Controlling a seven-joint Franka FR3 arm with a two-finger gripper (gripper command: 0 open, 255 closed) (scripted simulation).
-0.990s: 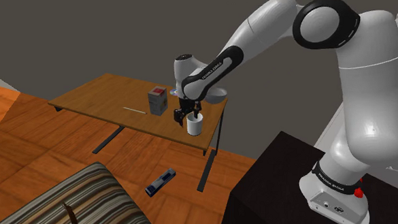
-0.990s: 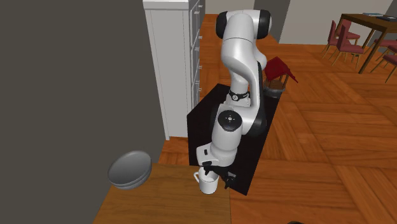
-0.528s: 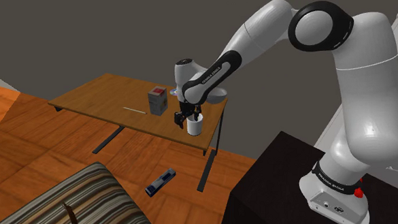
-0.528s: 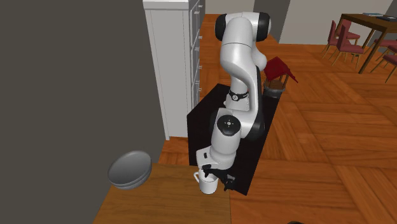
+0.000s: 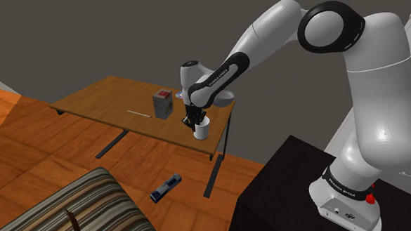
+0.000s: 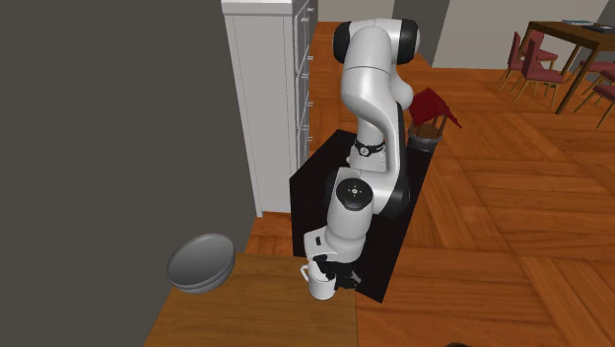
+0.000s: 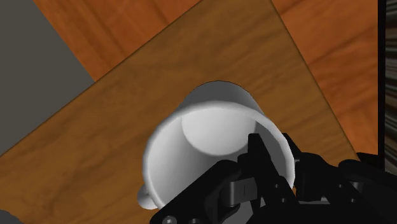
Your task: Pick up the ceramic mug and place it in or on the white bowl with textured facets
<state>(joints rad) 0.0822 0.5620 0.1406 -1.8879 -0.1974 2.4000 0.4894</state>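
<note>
Ok so in the shoulder view the white arm point(image 5: 270, 36) is reaching down over the wooden table point(image 5: 113, 99), and the black fingers point(image 5: 192, 122) are gripping the rim of the white mug point(image 5: 202, 131). The mug is standing upright at the table's end near the shoulder view's right. A grey box with a red top point(image 5: 162, 103) is sitting just beside the mug on its left, and a thin white stick point(image 5: 137, 114) is lying further left. In the second exterior view the mug point(image 6: 319, 286) is sitting at the table point(image 6: 246, 315) edge nearest the black stand point(image 6: 317, 192), fingers point(image 6: 340, 281) on its right side, and the grey bowl point(image 6: 201, 262) is resting to the left of it, clearly apart. In the wrist view I'm looking straight into the mug point(image 7: 203, 137). One of the fingers point(image 7: 256, 156) is going inside and the other outside, closed tight on the wall between them, and the handle is poking out on the opposite side.
</note>
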